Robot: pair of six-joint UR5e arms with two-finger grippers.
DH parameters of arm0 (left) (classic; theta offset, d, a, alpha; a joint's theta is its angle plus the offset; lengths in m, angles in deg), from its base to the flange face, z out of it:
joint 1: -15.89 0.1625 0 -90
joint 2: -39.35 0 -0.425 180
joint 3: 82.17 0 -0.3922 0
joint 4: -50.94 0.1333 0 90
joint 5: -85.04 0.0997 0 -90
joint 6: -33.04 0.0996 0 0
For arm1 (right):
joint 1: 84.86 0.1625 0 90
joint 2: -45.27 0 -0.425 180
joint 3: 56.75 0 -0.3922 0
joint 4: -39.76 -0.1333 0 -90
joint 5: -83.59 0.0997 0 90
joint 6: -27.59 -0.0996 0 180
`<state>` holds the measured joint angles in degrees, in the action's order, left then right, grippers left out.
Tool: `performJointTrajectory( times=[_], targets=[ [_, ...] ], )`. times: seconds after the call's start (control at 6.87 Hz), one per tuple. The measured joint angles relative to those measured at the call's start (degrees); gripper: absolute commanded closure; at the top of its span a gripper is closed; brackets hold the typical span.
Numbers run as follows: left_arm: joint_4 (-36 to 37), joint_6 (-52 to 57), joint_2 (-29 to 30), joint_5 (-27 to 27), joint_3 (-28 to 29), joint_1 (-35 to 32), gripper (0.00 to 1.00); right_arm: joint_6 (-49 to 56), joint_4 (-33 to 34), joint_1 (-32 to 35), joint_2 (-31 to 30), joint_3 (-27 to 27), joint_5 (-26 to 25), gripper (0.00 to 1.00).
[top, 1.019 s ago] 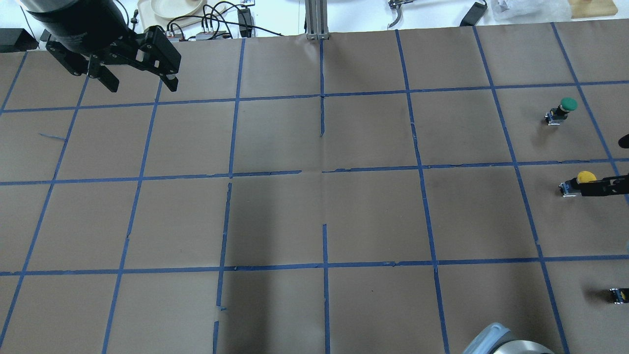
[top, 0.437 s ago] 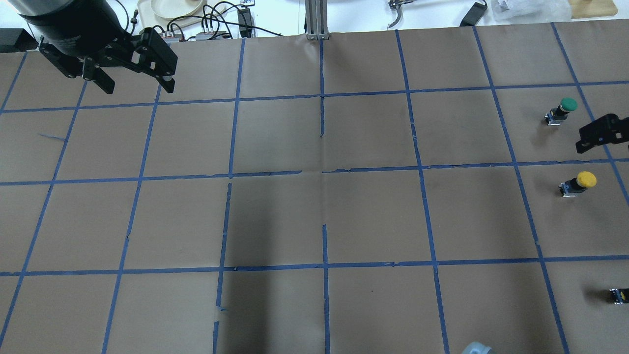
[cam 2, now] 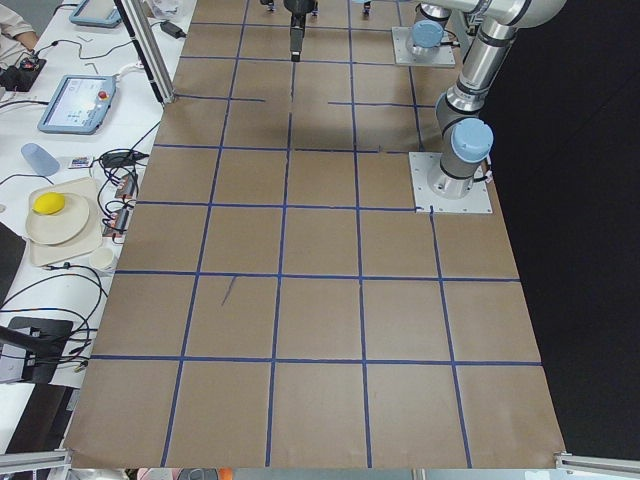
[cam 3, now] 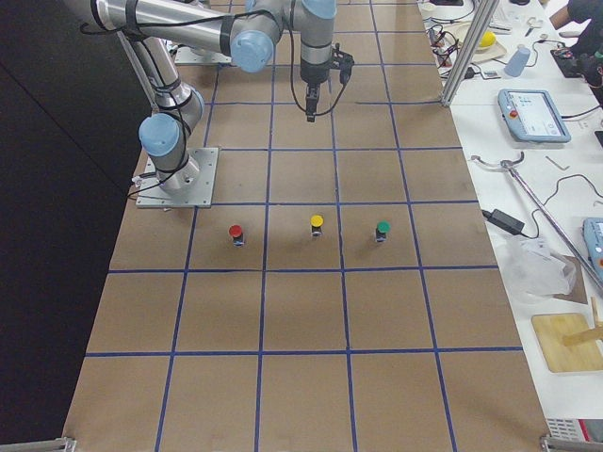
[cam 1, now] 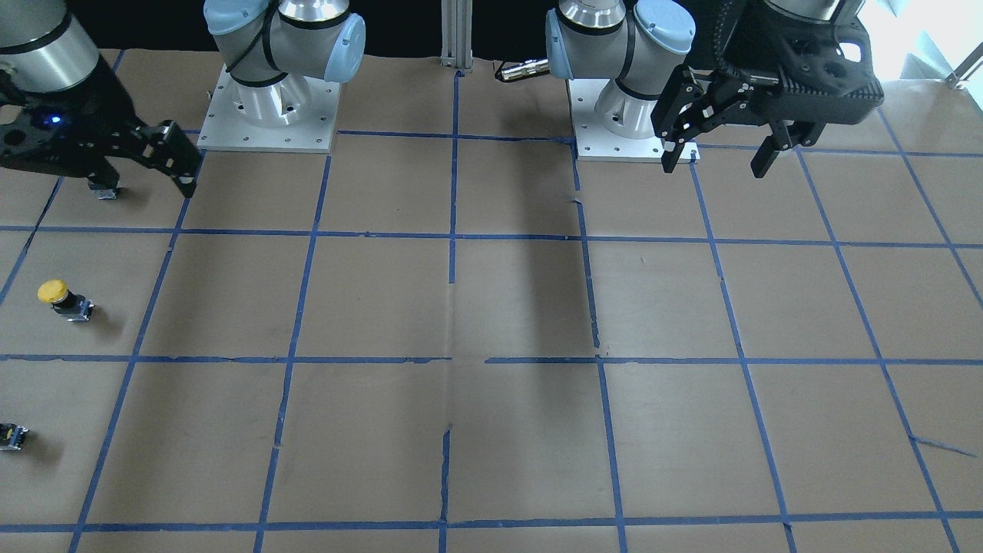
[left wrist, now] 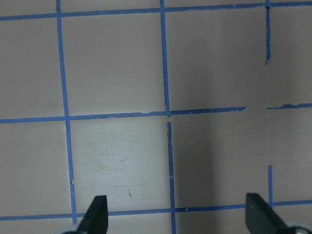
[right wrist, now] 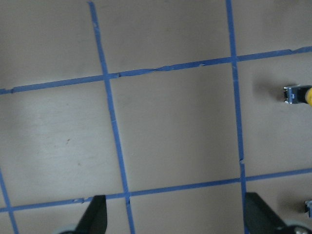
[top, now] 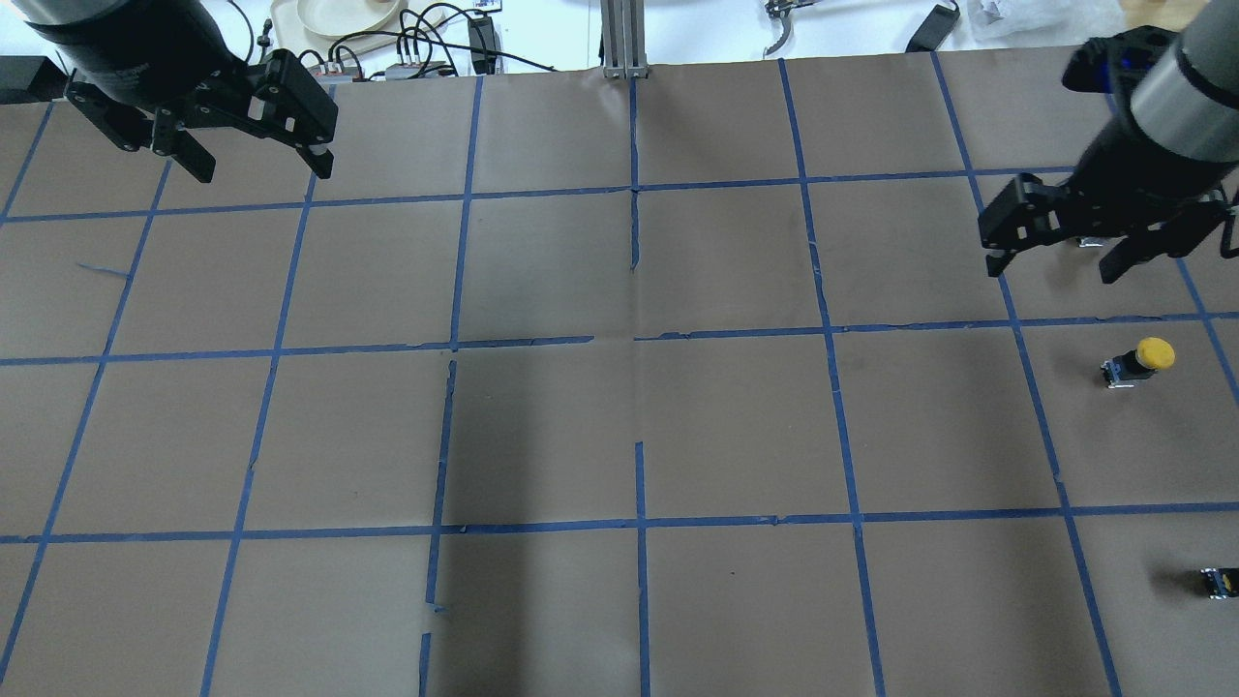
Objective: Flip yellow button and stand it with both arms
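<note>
A: Well, a brown paper-covered table (top: pixel 542 426) taped into blue squares, with a white bench (top: pixel 697 29) of cables and a cream plate (top: pixel 348 15) beyond. Where's the yellow-capped push-button (top: pixel 1142 360)?

B: Far on the robot's right, standing cap-up between a red-capped button (cam 3: pixel 236 232) and a green-capped button (cam 3: pixel 382 229). The black right gripper (top: pixel 1054 269) hovers nearby, jaws apart. The left gripper (top: pixel 263 171) is well away, jaws apart too.

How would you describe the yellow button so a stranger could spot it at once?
On the brown, blue-gridded table, look at the end on the robot's right, where three push-buttons sit in a row. The yellow button is the middle one, between the red button and the green button; only its cap is yellow.
</note>
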<state>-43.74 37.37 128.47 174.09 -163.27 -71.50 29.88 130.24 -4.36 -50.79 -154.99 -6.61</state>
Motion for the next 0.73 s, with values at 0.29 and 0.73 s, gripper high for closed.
performJointTrajectory(
  times=[0.29,0.73],
  targets=[
    [0.3,0.3,0.0,-0.1,-0.5,0.1,0.0,-7.2,-5.5,9.0,0.9,4.3,0.9,0.0],
    [0.3,-0.1,0.6,-0.1,-0.4,0.2,0.0,-7.4,-7.5,10.7,0.9,4.9,1.7,0.0]
  ],
)
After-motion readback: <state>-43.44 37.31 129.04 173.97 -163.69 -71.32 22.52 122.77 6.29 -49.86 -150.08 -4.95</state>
